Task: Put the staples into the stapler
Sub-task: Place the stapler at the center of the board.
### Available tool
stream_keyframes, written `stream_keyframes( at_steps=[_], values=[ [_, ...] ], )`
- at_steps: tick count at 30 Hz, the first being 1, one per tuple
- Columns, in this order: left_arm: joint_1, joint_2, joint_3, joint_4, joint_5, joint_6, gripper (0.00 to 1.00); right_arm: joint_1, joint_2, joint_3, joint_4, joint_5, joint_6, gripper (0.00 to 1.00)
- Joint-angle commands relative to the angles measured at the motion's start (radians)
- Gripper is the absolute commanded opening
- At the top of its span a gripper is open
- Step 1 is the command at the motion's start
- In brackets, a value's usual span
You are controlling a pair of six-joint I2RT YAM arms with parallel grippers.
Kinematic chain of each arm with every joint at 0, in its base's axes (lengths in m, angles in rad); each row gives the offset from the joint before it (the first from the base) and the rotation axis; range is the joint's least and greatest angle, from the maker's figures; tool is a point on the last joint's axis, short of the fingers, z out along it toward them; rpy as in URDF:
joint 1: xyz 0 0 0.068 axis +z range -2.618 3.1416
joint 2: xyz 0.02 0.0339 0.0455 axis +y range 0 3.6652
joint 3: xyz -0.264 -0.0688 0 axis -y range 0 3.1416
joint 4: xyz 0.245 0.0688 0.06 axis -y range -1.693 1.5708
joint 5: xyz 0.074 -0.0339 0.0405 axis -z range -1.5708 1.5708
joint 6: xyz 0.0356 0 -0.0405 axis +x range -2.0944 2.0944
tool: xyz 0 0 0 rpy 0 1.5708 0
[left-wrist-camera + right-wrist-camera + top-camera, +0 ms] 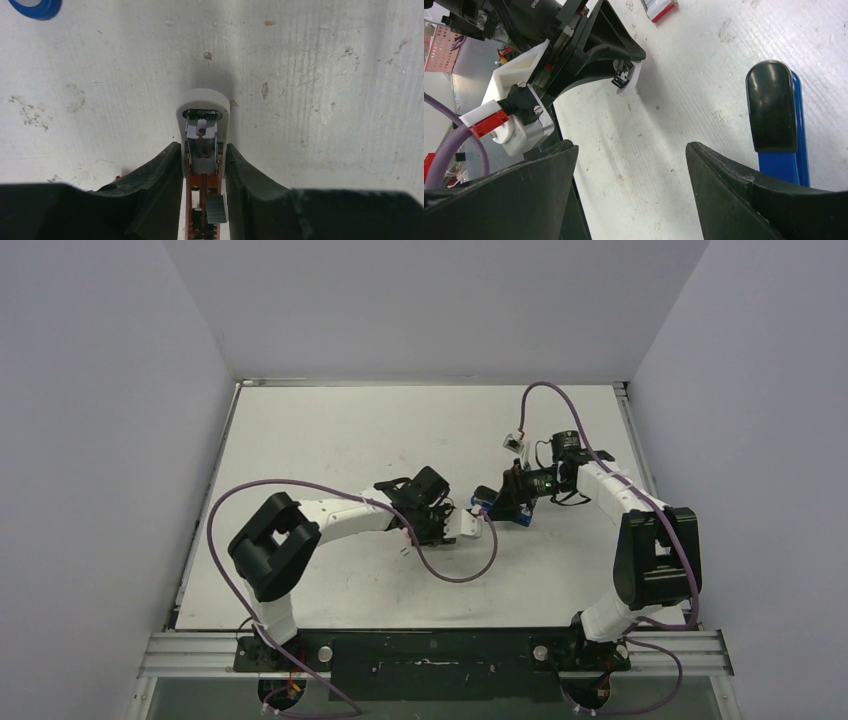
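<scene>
My left gripper [202, 147] [445, 523] is shut on a white-nosed stapler part [202, 102] with an open red channel [190, 200], a spring and a metal magazine. A short grey strip of staples [216, 209] lies slightly askew in that channel, between the fingers. The blue stapler [780, 125] with its black end lies flat on the table, just right of my right gripper's finger. The right gripper [631, 147] [497, 502] stands open over bare table with nothing in it. The red-and-white staples box [661, 7] lies beyond, at the top edge of the right wrist view.
A purple cable [455, 575] loops over the table in front of the left gripper, and another [545, 390] arcs above the right arm. A blue round shape [35, 6] shows at the left wrist view's top corner. Grey walls close in the table [330, 440] on three sides.
</scene>
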Motion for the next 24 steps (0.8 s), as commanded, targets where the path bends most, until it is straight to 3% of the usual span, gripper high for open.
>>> stream_keyframes(
  at_steps=[1,8,16,24],
  values=[
    [-0.004,0.033,0.081,-0.057,0.009,-0.008,0.18,-0.016,-0.016,-0.028,0.025,-0.003,-0.05,0.81],
    [-0.01,0.109,0.189,-0.154,-0.02,-0.043,0.28,-0.02,-0.006,-0.054,0.051,0.001,-0.049,0.8],
    [-0.018,0.135,0.228,-0.175,-0.047,-0.065,0.45,-0.029,-0.007,-0.07,0.051,0.003,-0.062,0.8],
    [-0.017,0.123,0.252,-0.183,-0.048,-0.073,0.54,-0.036,-0.003,-0.083,0.052,0.004,-0.077,0.8]
  ],
)
